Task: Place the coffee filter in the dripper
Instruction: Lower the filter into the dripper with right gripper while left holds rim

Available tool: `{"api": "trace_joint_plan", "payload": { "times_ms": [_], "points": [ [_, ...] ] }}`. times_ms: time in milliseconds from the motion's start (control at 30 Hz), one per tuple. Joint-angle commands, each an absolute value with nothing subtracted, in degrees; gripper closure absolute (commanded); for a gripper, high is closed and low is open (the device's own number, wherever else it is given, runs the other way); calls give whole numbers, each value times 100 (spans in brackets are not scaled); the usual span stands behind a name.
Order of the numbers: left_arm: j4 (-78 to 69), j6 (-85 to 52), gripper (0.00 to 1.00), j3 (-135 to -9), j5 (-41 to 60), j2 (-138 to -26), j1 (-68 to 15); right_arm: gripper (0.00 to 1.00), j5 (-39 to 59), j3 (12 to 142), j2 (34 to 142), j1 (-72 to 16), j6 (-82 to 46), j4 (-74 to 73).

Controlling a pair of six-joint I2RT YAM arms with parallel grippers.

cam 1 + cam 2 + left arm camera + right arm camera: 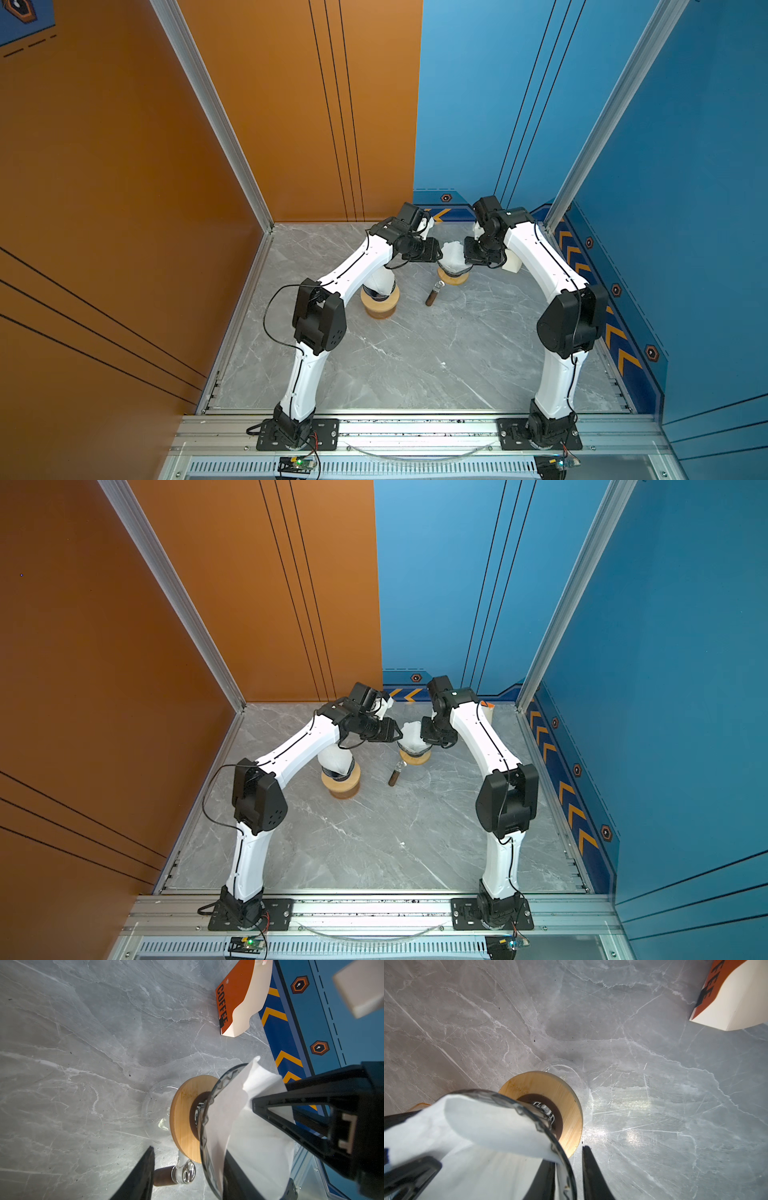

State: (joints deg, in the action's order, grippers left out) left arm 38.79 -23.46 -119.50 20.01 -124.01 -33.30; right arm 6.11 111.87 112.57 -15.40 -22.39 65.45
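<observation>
The white coffee filter (249, 1136) sits crumpled in the glass dripper (204, 1126) on its wooden collar (182, 1118), rising above the rim. The left gripper (189, 1150) stands half open astride that rim. Opposite, the right gripper (568, 1155) straddles it narrowly open, its outer finger clear of the glass. A vial of grounds (433, 294) lies just beside the dripper. A second dripper (379, 289) sits under the left arm, and a coffee box (234, 997) stands near the back wall.

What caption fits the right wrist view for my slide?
The right gripper straddles the rim of the glass dripper, white paper filter inside, over the grey marble tabletop.
</observation>
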Motion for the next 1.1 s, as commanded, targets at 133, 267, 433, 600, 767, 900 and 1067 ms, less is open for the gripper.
{"api": "trace_joint_plan", "payload": {
  "times_ms": [133,267,433,600,767,900,1067],
  "points": [
    [3929,-2361,50,-11920,2118,-12524,-3277,70,843,11075,10848,-1563,-2255,6258],
    [3930,-2396,50,-11932,2135,-12533,-3274,64,817,11079,10874,-1610,-2219,6207],
    [3968,-2381,50,-11956,2134,-12509,-3276,64,687,10931,10967,-1575,-2313,6214],
    [4016,-2349,50,-11954,2125,-12487,-3278,64,581,10857,11012,-1516,-2329,6214],
    [4017,-2371,50,-11932,2110,-12406,-3278,63,670,10837,11007,-1490,-2347,6214],
    [4018,-2373,47,-11936,2084,-12278,-3287,62,890,10914,10929,-1485,-2338,6211],
    [4015,-2373,42,-11979,1978,-12078,-3298,54,808,11030,10733,-1538,-2294,6197]
  ]
}}
